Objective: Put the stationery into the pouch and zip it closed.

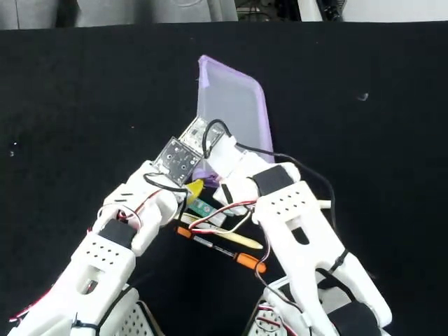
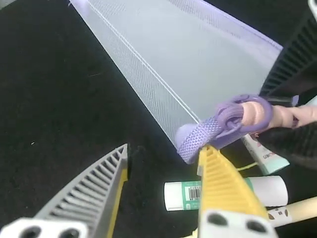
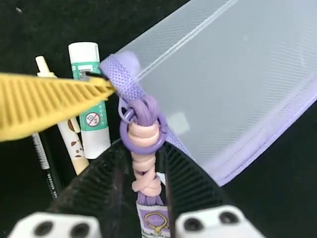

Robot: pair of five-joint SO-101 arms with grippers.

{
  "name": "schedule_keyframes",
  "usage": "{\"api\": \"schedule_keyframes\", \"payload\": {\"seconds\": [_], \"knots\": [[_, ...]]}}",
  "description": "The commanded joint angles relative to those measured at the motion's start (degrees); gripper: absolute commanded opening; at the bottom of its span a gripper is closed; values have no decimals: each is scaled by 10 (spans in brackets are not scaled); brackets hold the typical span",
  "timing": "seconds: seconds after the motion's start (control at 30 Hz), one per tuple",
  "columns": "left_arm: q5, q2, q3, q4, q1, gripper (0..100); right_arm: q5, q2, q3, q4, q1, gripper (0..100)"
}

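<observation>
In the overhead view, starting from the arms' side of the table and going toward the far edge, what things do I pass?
Orange-tipped black pen → cream pen → green-labelled glue stick → purple mesh pouch.

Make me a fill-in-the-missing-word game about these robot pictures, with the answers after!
1. The mesh pouch has a ____ border.
2. The braided cord is gripped by the ____ arm's end effector.
3. The left end effector is ____, not shut.
4. The glue stick lies on the table, ____ the pouch.
Answers: purple; right; open; outside.
</observation>
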Motion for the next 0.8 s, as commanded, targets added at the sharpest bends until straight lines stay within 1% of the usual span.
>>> {"api": "schedule_keyframes", "payload": {"seconds": [0.0,0.07,0.2,0.27,0.4,0.57,0.63,0.77], "knots": [[-5,-4,-12,-20,-12,225,-3,5,-2,3,6,11],[-7,-4,-11,-32,-12,225,-3,5,-2,3,6,11],[-10,7,15,-123,-10,225,-2,5,-2,3,5,11],[-10,17,24,-149,2,221,-2,5,-1,3,5,11],[-10,39,26,-151,22,220,1,5,6,2,5,11],[-10,47,22,-169,25,219,1,4,7,2,5,11],[-10,47,28,-191,25,187,1,4,7,3,5,11],[-18,47,27,-198,42,80,1,4,7,3,5,11]]}}
